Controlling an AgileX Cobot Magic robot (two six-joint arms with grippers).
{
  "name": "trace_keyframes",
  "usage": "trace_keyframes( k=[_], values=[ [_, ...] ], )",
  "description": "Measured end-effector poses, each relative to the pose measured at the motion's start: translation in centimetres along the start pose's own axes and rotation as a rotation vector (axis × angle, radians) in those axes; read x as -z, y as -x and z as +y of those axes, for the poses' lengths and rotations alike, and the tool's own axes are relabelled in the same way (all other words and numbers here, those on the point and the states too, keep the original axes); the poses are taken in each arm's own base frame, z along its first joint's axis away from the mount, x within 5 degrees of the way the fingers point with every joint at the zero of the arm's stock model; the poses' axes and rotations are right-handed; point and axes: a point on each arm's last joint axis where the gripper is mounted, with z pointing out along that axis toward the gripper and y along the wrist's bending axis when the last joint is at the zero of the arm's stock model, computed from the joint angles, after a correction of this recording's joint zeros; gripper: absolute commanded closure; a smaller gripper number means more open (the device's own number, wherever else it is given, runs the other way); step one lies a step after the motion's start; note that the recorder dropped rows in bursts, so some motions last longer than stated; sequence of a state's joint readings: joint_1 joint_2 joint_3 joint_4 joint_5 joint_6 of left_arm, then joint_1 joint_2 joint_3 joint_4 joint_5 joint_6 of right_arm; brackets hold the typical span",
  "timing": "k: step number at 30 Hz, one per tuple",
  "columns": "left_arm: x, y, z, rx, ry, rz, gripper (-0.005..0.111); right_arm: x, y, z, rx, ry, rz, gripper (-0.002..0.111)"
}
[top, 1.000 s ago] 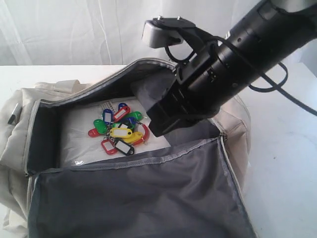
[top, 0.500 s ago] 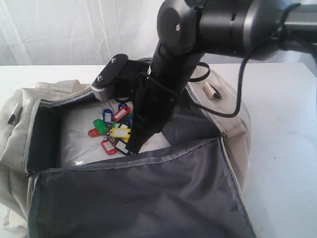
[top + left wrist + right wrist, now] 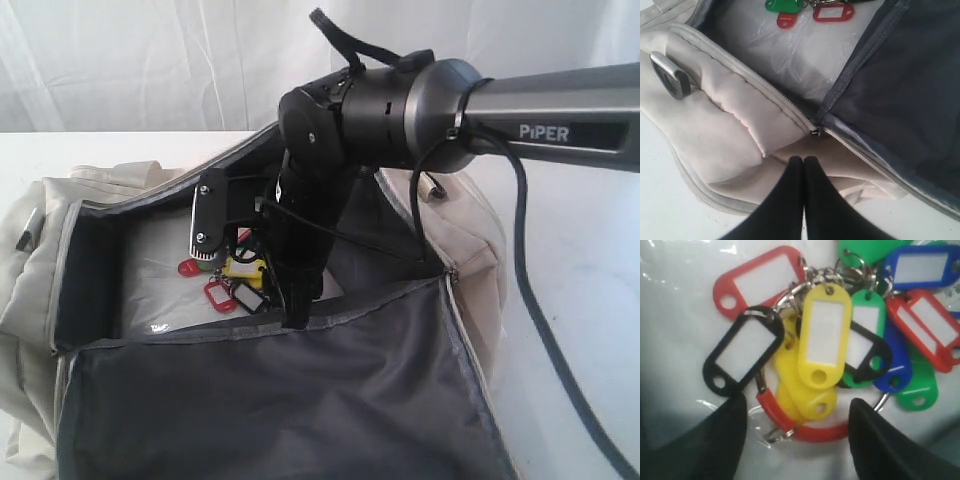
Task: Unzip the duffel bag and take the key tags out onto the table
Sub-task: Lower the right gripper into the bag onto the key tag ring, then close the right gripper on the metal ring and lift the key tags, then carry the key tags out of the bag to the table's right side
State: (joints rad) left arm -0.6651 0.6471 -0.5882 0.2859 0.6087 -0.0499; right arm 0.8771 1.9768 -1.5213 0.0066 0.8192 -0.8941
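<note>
Duffel bag (image 3: 476, 240): unzipped, centre frame on the table (image 3: 590, 330). Key tags (image 3: 236, 282): inside the bag, left of centre. Right gripper (image 3: 800, 440): jaws spread, straddling the tags; left gripper (image 3: 803, 167): pressed together at the bag's cream fabric.

right arm (image 3: 380, 100) angled steeply downward at the wrist; right end effector (image 3: 797, 440) pointing down, fingers spread apart. left end effector (image 3: 803, 161) fingers pressed together.
</note>
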Motion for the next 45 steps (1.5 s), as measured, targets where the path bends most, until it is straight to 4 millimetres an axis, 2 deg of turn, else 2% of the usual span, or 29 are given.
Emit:
trace_keyframes(
  k=[1, 3, 8, 13, 16, 19, 27, 35, 41, 45],
  values=[
    [0.0, 0.0, 0.0, 0.002, -0.004, -0.004, 0.107, -0.6, 0.0, 0.0, 0.007, 0.005, 0.004, 0.052],
    [0.0, 0.1, 0.0, -0.003, -0.003, -0.006, 0.107, -1.0, 0.0, 0.0, 0.014, 0.005, 0.010, 0.061],
    [0.0, 0.1, 0.0, -0.003, -0.003, -0.008, 0.107, -1.4, -0.1, 0.3, -0.038, 0.037, 0.017, 0.108],
    [0.0, 0.1, 0.0, -0.003, -0.003, -0.008, 0.107, -1.2, -0.2, 0.3, -0.168, 0.047, 0.033, 0.108],
    [0.0, 0.1, 0.0, -0.003, -0.003, -0.008, 0.107, 0.0, -0.1, 0.2, -0.190, 0.030, 0.022, 0.108],
    [0.0, 0.1, 0.0, -0.003, -0.003, -0.008, 0.107, 2.2, 0.0, -0.1, -0.191, -0.013, -0.006, 0.108],
    [0.0, 0.1, 0.0, -0.003, -0.002, -0.011, 0.107, 9.8, 0.3, -0.4, -0.270, -0.152, -0.154, 0.108],
    [0.0, 0.1, 0.0, -0.003, -0.002, -0.011, 0.107, 17.2, 0.1, 0.0, -0.341, -0.295, -0.332, 0.108],
    [0.0, 0.1, 0.0, -0.003, -0.002, -0.011, 0.107, 21.6, -1.6, 0.2, -0.409, -0.459, -0.341, 0.108],
    [0.0, 0.1, 0.0, -0.003, -0.002, -0.011, 0.107, 24.9, -3.8, 0.6, -0.511, -0.604, -0.283, 0.108]
  ],
)
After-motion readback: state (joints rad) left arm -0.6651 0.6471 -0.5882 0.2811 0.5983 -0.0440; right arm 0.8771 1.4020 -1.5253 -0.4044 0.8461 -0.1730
